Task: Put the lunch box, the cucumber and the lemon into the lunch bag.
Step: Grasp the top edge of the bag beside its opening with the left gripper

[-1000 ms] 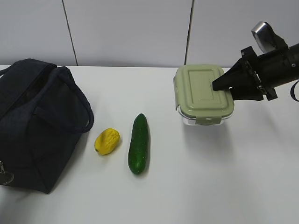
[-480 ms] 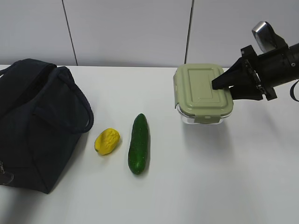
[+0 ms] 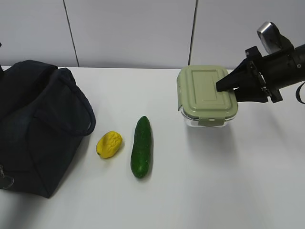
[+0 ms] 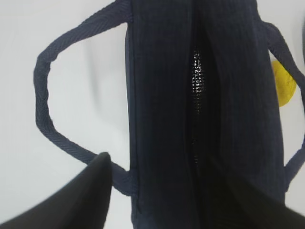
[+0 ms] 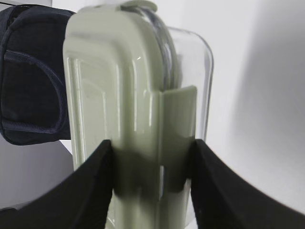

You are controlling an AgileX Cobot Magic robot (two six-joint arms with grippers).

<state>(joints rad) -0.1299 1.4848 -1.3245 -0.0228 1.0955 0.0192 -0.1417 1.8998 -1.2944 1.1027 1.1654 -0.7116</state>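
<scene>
The lunch box point(image 3: 207, 93) with its sage-green lid hangs in the air at the right. My right gripper point(image 3: 220, 88) is shut on its right end; in the right wrist view the fingers point(image 5: 95, 181) press the lid and the clear base of the box point(image 5: 124, 95). The cucumber point(image 3: 142, 146) and the lemon point(image 3: 109, 144) lie mid-table. The navy lunch bag point(image 3: 38, 124) stands at the left. My left gripper point(image 4: 159, 160) hovers over the bag's top point(image 4: 162, 95), jaws wide apart on either side of it, holding nothing. The zipper point(image 4: 196, 95) gapes a little.
The bag's loop handles point(image 4: 43, 95) hang out to both sides. The lemon point(image 4: 283, 86) peeks past the bag's edge in the left wrist view. The bag point(image 5: 28, 95) shows beyond the box in the right wrist view. A white wall runs behind the table.
The lunch box is still held in my right gripper. The bag's far left handle has slipped out of the exterior view. Lemon and cucumber have not moved.
</scene>
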